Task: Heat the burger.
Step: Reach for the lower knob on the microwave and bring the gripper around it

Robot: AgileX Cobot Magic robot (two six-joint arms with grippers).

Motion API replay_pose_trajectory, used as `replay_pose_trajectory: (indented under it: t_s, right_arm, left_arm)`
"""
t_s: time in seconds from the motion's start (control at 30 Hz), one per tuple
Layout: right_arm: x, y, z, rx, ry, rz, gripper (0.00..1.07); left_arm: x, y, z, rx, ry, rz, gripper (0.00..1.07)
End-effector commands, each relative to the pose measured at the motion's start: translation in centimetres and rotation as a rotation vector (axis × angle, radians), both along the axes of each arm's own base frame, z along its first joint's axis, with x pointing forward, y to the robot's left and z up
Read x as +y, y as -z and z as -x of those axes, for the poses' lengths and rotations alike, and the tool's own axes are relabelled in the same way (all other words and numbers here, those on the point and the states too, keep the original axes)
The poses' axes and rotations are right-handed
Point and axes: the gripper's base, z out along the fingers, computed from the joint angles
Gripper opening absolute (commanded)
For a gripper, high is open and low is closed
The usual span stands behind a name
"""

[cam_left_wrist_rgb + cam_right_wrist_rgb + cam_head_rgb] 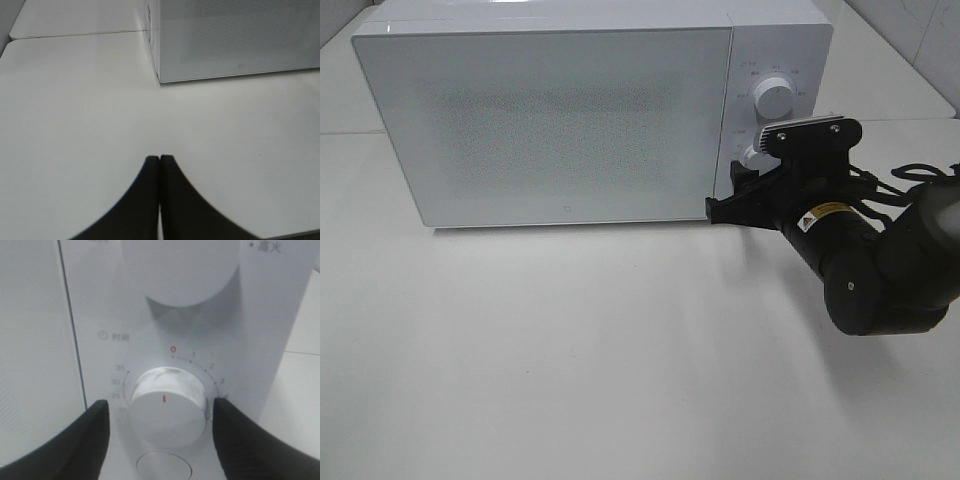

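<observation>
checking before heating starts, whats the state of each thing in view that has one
microwave door: closed
timer knob: red mark at about 0
upper knob: setting cannot be read
right gripper: open, one finger on each side of the timer knob
left gripper: shut, holding nothing, over the table
burger: not in view

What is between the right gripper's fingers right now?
The lower timer knob of the microwave sits between the fingers of the open right gripper; the right wrist view shows it.
</observation>
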Motion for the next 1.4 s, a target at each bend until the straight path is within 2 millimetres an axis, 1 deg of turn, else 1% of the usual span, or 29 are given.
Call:
replay_pose_trajectory:
  t_s: [0.03, 0.27, 0.63, 0.7, 0.73, 0.77, 0.8, 0.83, 0.87, 0.9, 0.93, 0.97, 1.0, 1.03, 1.07, 1.2, 1.23, 1.27, 1.33, 1.37, 1.4]
  right_arm:
    - [0.24, -1.84, -0.09, -0.167, -0.020, -0.015, 0.61]
    - [0.22, -1.91, -0.10, -0.174, -0.017, -0.016, 0.60]
    - [0.15, -2.27, -0.09, -0.202, -0.010, -0.023, 0.54]
    - [0.04, -2.26, -0.11, -0.201, 0.003, -0.025, 0.49]
    - [0.04, -2.26, -0.11, -0.201, 0.003, -0.025, 0.49]
    - [-0.07, -2.25, -0.13, -0.200, 0.014, -0.026, 0.44]
    - [-0.07, -2.25, -0.13, -0.200, 0.014, -0.026, 0.35]
    - [-0.07, -2.25, -0.13, -0.200, 0.014, -0.026, 0.35]
    - [-0.07, -2.26, -0.13, -0.201, 0.015, -0.027, 0.29]
    - [-0.06, -2.26, -0.12, -0.200, 0.014, -0.032, 0.18]
    - [-0.06, -2.26, -0.12, -0.200, 0.014, -0.032, 0.18]
    - [-0.04, -2.26, -0.12, -0.199, 0.012, -0.037, 0.12]
    - [-0.03, -2.26, -0.12, -0.199, 0.011, -0.038, 0.02]
    - [-0.03, -2.26, -0.12, -0.199, 0.011, -0.038, 0.02]
    - [-0.03, -2.26, -0.12, -0.199, 0.011, -0.038, 0.00]
    - [-0.03, -2.26, -0.12, -0.195, 0.012, -0.069, 0.00]
    - [-0.03, -2.26, -0.12, -0.191, 0.012, -0.093, 0.00]
    - [-0.03, -2.26, -0.12, -0.180, 0.014, -0.162, 0.00]
    - [-0.03, -2.26, -0.12, -0.175, 0.015, -0.196, 0.00]
    - [-0.07, -2.36, -0.12, -0.162, 0.021, -0.298, 0.00]
    - [-0.07, -2.36, -0.12, -0.162, 0.021, -0.298, 0.00]
  left_arm:
    - [0.02, 0.02, 0.24, -0.025, -0.006, 0.008, 0.00]
    - [0.02, 0.02, 0.24, -0.025, -0.006, 0.008, 0.00]
    - [0.02, 0.02, 0.24, -0.025, -0.006, 0.008, 0.00]
    - [0.02, 0.02, 0.24, -0.025, -0.006, 0.008, 0.00]
    - [0.02, 0.02, 0.24, -0.025, -0.006, 0.008, 0.00]
    - [0.02, 0.02, 0.24, -0.025, -0.006, 0.008, 0.00]
    - [0.02, 0.02, 0.24, -0.025, -0.006, 0.008, 0.00]
    - [0.02, 0.02, 0.24, -0.025, -0.006, 0.008, 0.00]
    - [0.02, 0.02, 0.24, -0.025, -0.006, 0.008, 0.00]
    - [0.02, 0.02, 0.24, -0.025, -0.006, 0.008, 0.00]
    - [0.02, 0.02, 0.24, -0.025, -0.006, 0.008, 0.00]
    - [0.02, 0.02, 0.24, -0.025, -0.006, 0.008, 0.00]
    - [0.02, 0.02, 0.24, -0.025, -0.006, 0.008, 0.00]
    - [0.02, 0.02, 0.24, -0.025, -0.006, 0.008, 0.00]
    - [0.02, 0.02, 0.24, -0.025, -0.006, 0.008, 0.00]
    - [0.02, 0.02, 0.24, -0.025, -0.006, 0.008, 0.00]
    - [0.02, 0.02, 0.24, -0.025, -0.006, 0.008, 0.00]
    - [0.02, 0.02, 0.24, -0.025, -0.006, 0.008, 0.00]
    - [0.02, 0.02, 0.24, -0.025, -0.006, 0.008, 0.00]
    - [0.02, 0.02, 0.24, -0.025, -0.006, 0.008, 0.00]
    - [0.02, 0.02, 0.24, -0.025, -0.006, 0.008, 0.00]
